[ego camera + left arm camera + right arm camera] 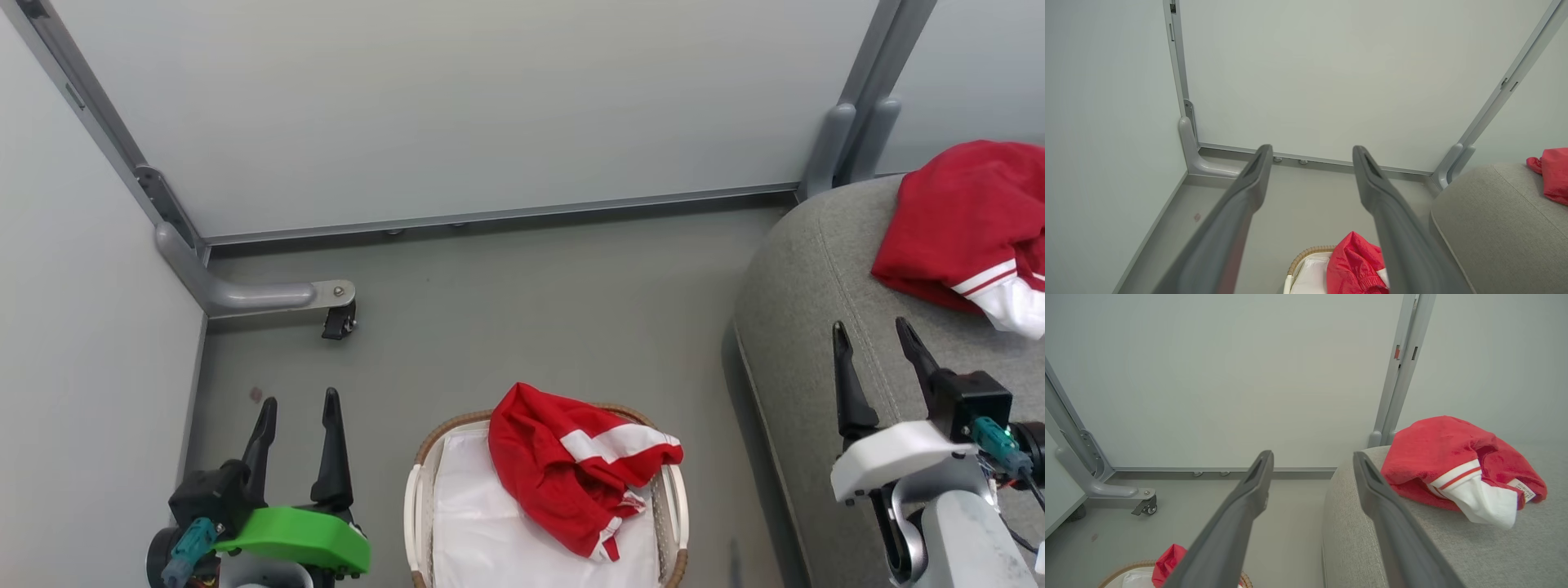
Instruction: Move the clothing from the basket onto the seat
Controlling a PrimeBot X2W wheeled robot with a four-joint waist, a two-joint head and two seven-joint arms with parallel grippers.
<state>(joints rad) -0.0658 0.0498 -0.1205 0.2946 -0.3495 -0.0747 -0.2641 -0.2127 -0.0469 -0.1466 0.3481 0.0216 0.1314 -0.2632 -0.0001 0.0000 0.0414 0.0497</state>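
Now I am holding my left gripper (300, 398) and right gripper (870, 324) spread and empty, the striped-cuff garment (955, 220) lying on the seat (808, 327), and probably needing next to reach down and pinch the white-banded garment (563, 474) draping the basket (418, 490).

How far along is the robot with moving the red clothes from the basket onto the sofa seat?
Done: one red garment with striped cuffs lies on the seat. In hand: nothing; the left gripper and right gripper are open and empty. Left: the red garment with the white band sits in the basket, draped over its rim.
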